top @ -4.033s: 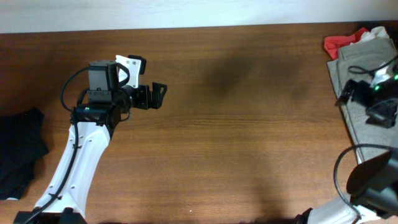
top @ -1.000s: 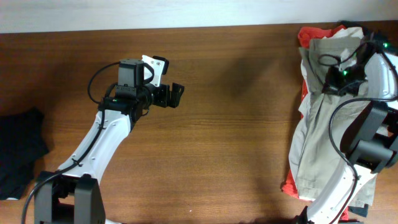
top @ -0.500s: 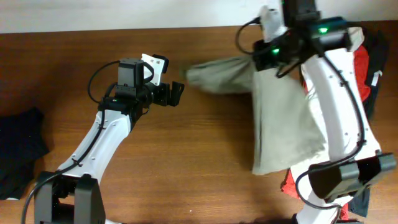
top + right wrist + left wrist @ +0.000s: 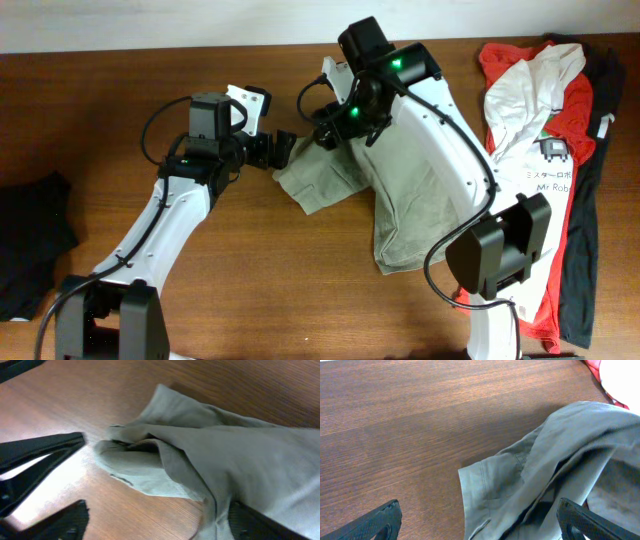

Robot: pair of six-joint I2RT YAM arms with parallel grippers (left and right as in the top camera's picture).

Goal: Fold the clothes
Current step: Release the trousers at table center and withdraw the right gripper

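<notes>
The clothes (image 4: 420,205), a khaki grey-green garment, lie crumpled on the wooden table (image 4: 250,290) from the middle towards the right. My right gripper (image 4: 328,124) hangs over their upper left corner. In the right wrist view it (image 4: 160,527) is open, with the cloth (image 4: 225,460) lying loose in front of it and partly under the right finger (image 4: 260,522). My left gripper (image 4: 283,148) stands open just left of the cloth's edge. In the left wrist view the hem and a seam (image 4: 490,485) lie between and ahead of its (image 4: 480,530) wide fingers.
A white printed T-shirt (image 4: 535,130) on a red garment (image 4: 575,120) lies at the right, with a black garment (image 4: 590,220) along the right edge. Another black garment (image 4: 30,245) sits at the left edge. The two grippers are close together above the cloth.
The right arm swept the khaki garment leftwards from the pile at the right to mid-table, then opened and let it drop. The left arm has moved a little to the right and down.
</notes>
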